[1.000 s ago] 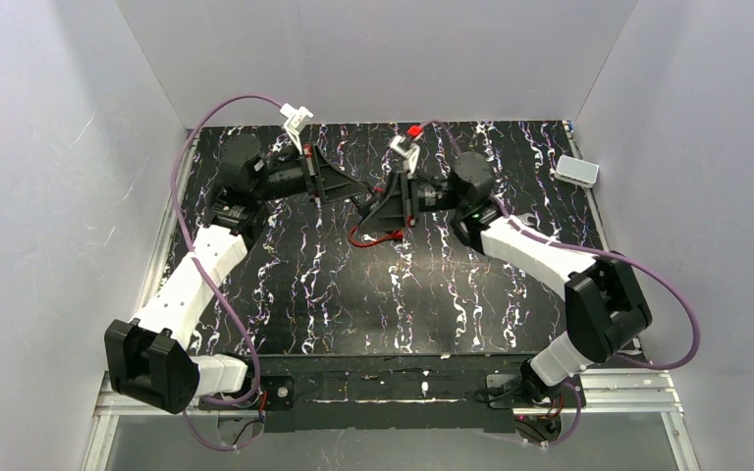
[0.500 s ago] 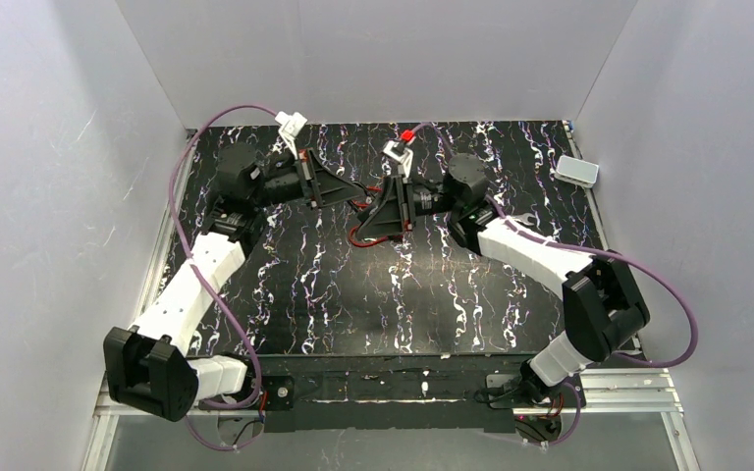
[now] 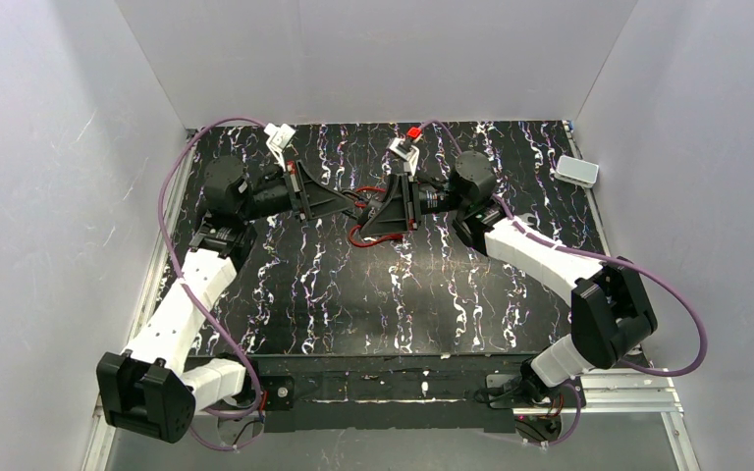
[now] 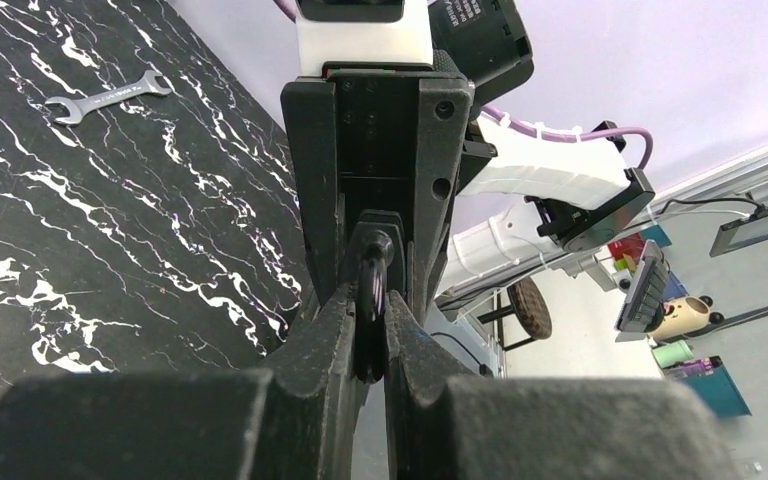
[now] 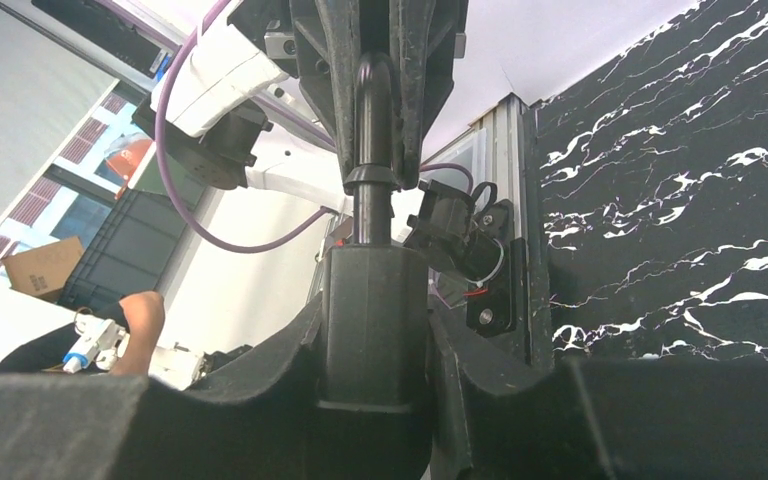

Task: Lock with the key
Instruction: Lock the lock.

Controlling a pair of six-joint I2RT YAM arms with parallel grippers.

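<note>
- Okay, far left first: the left arm [image 3: 188, 289] stretched from its base across the black marbled table [image 3: 353, 304] toward the far middle.
- At its tip the left gripper [image 4: 370, 300] pointed to the right, jaws pinching the lock's shackle, which showed edge-on in the left wrist view as a thin dark piece squeezed between the two fingers [image 4: 320, 340].
- Dead centre, the grippers met at the lock: the lock [image 5: 373, 350] sat between the two grippers over the far middle of the table. In the right wrist view the lock's dark shackle ran straight from the left fingers into the lock's body. How deep it went, I could not tell.
- Just under that meeting point a red cable [image 3: 360, 235] looped toward the near side; whether it rested on the tabletop or hung above it was not clear.
- Next, the right gripper [image 5: 375, 315] faced left, nose to nose with the other one, jaws clamped on the lock's black body, one finger [image 5: 460, 365] against each side.
- Behind it the right arm [image 3: 540, 257] folded back toward its base at the near edge.
- Past the right gripper, as the left wrist camera saw it, a wrench [image 4: 110, 97] lay flat on the table, well apart from the grippers.
- Far right, a small white box [image 3: 577, 171] sat by the table's edge.
</note>
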